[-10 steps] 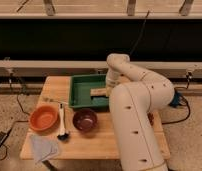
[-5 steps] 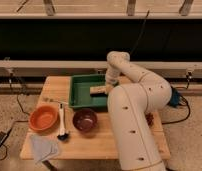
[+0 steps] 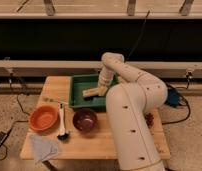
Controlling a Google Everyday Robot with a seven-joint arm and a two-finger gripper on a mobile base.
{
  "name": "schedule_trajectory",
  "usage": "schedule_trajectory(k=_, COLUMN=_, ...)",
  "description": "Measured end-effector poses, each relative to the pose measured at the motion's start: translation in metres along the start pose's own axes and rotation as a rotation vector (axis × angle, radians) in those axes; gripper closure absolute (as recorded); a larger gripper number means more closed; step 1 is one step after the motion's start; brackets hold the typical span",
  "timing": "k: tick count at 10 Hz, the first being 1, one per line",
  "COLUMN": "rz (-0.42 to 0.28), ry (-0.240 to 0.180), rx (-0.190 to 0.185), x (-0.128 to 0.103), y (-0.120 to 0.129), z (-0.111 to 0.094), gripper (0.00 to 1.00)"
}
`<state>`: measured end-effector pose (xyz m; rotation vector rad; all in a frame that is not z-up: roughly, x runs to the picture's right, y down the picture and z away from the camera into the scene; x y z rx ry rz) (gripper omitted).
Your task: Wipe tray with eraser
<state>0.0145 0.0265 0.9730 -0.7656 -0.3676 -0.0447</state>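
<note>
Lying in the green tray (image 3: 78, 98) at the table's (image 3: 101, 142) far side, eraser (image 3: 90, 92) touching the gripper (image 3: 100, 90) just right of it, jaws shut, arm shifted slightly since a moment ago, suggesting wiping underway.

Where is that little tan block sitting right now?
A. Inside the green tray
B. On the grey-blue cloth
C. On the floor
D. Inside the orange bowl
A: the eraser lies on the floor of the green tray, with the gripper down at its right end, while the orange bowl and the cloth hold no block.
</note>
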Motion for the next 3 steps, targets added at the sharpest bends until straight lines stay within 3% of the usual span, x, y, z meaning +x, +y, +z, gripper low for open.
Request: schedule_trajectory(k=3, rz=-0.017, ry=-0.015, rx=-0.007, x=0.0015, y=0.0035, z=-0.0005, gripper=0.93)
